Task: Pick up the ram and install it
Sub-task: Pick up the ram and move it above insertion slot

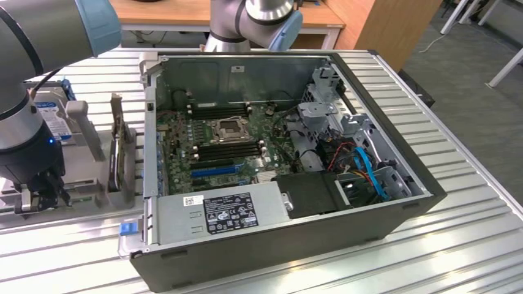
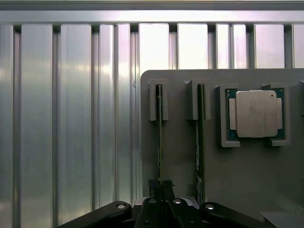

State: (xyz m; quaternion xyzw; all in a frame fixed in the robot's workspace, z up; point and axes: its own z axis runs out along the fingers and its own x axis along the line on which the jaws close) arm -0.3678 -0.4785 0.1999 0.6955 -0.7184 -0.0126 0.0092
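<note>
Gripper jaws are clenching the ram, which is standing edgewise in the grey holder. It is probably handling light, stiff and fragile, so the long board edges are looking safest.

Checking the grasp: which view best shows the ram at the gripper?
The wrist view: the ram stands edge-on in its slot in the tray, one end between the fingertips of the gripper. The exterior view puts the gripper's body in front of it.

The ram is a thin, dark-green board seen edge-on. It stands on its long edge in a slot of the grey holder, far end tucked into a notched bracket. The gripper pinches its near end, and a second stick stands parallel just beside it.
</note>
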